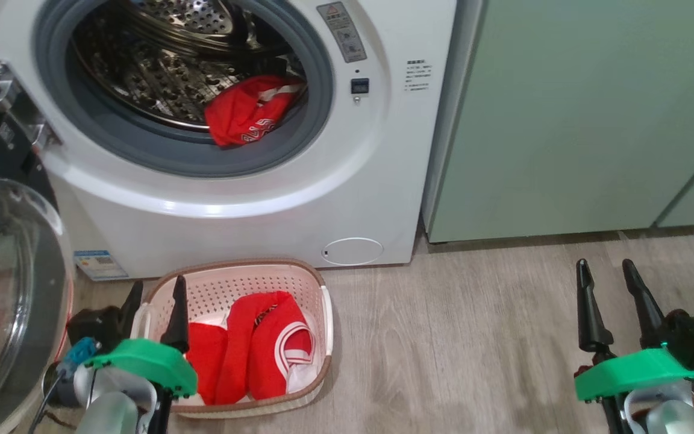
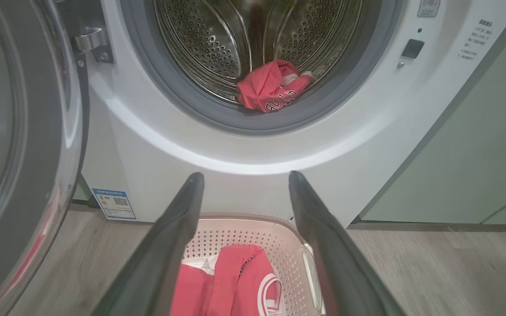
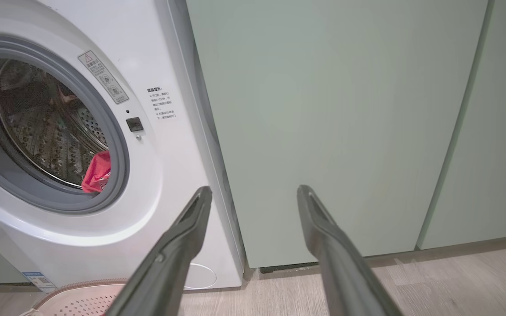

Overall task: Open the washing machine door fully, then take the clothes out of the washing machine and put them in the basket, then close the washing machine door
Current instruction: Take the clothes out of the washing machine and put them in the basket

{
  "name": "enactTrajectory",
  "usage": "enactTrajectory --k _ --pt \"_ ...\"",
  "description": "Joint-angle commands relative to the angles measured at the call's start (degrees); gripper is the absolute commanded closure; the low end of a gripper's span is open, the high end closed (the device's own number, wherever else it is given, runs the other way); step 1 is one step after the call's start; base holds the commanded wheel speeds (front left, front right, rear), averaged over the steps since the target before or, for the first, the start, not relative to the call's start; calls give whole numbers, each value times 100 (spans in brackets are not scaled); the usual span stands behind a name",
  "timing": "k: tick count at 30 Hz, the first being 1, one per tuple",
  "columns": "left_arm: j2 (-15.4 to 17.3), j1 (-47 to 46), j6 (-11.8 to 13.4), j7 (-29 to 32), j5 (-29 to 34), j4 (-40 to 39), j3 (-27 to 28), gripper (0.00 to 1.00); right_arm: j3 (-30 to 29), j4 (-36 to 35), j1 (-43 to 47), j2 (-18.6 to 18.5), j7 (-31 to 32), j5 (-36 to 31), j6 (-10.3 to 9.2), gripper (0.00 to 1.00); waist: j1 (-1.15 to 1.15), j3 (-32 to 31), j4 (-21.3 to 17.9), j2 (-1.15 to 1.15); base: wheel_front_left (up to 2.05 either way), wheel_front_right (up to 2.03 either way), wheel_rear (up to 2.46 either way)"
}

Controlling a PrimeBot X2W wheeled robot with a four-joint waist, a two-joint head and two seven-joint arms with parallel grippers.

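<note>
- Washing machine door (image 1: 3,289) open beside the washing machine (image 1: 262,205).
- Red clothes (image 1: 244,111) lie at the drum's (image 1: 160,66) lip and in the basket (image 1: 262,283) on the floor (image 1: 473,337).
- Left tool (image 1: 159,282), fingers apart, above basket; right tool (image 1: 605,263) apart, empty.

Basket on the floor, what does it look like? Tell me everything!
The basket is a small cream plastic tub with rounded corners, walls full of tiny holes, a brown woven-look rim and white side handles. It stands upright on the wood-look floor, just in front of the washing machine. Red clothes with white stripes lie inside it. The open left hand hangs over its left end; I cannot tell if they touch.
</note>
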Motion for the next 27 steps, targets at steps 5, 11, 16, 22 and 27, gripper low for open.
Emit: enactTrajectory --k 5,11,16,22,27 --pt "22 -146 -33 -54 115 -326 291 0 115 -191 -124 -31 -52 -3 -4 0 0 4 127 0 0 0 0" --pt "-59 -153 -59 -54 131 -362 383 0 133 -181 -169 -45 -52 15 -4 0 0 31 172 0 0 0 0" --pt "-102 -239 -73 -54 194 -340 390 0 169 -169 -178 -38 -52 28 -4 0 0 88 150 0 0 0 0" --pt "-97 -673 -103 -48 198 -154 258 0 162 -201 -252 -15 -52 44 -4 0 0 337 72 0 0 0 0" --pt "-26 -1473 -132 484 -16 136 -40 0 158 -237 -410 7 -52 42 -4 0 0 686 -25 0 0 0 0"
